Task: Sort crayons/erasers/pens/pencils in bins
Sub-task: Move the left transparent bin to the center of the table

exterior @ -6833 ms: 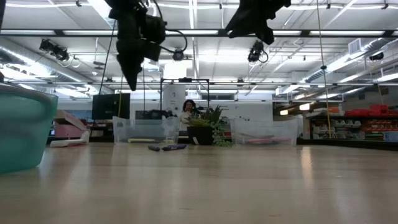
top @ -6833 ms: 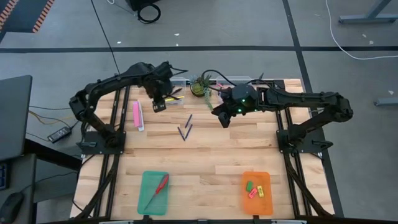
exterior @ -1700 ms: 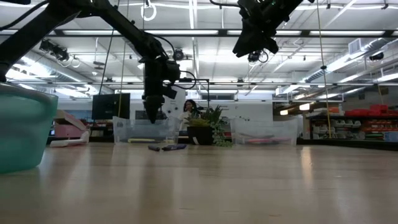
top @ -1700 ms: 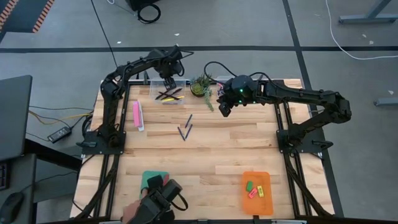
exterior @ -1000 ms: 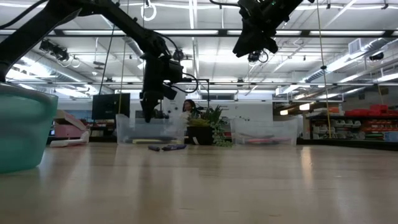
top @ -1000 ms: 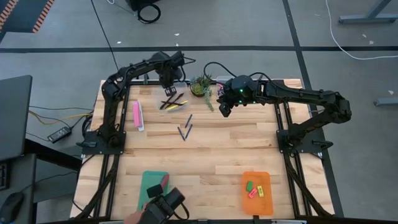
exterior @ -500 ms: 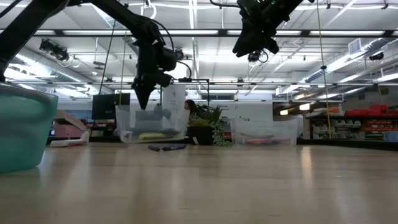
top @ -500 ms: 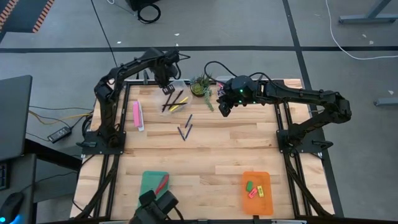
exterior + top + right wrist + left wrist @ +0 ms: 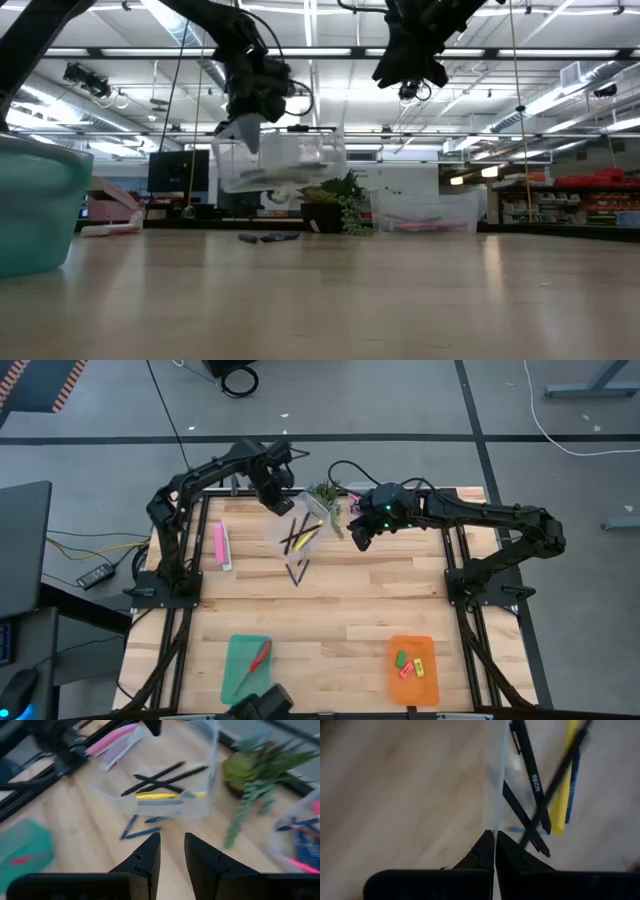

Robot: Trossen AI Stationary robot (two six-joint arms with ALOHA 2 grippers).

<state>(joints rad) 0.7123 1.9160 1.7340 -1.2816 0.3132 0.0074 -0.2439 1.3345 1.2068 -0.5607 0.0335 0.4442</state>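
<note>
Above the tabletop's [image 9: 330,610] far side, the left claw [image 9: 277,498] pinched the wall of a clear bin [image 9: 280,160], lifted clear off the wood (black pencils [image 9: 295,536] and a yellow one inside). Right claw [image 9: 170,851] hung nearby, fingers spread, to the right of loose pens [image 9: 297,568].

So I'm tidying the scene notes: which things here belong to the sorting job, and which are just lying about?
Job:
- clear tub of pencils, lifted by the left hand
- blue pens
- second tub
- teal tray
- orange tray with erasers

Lying about:
- plant
- pink box
- scissors
</note>
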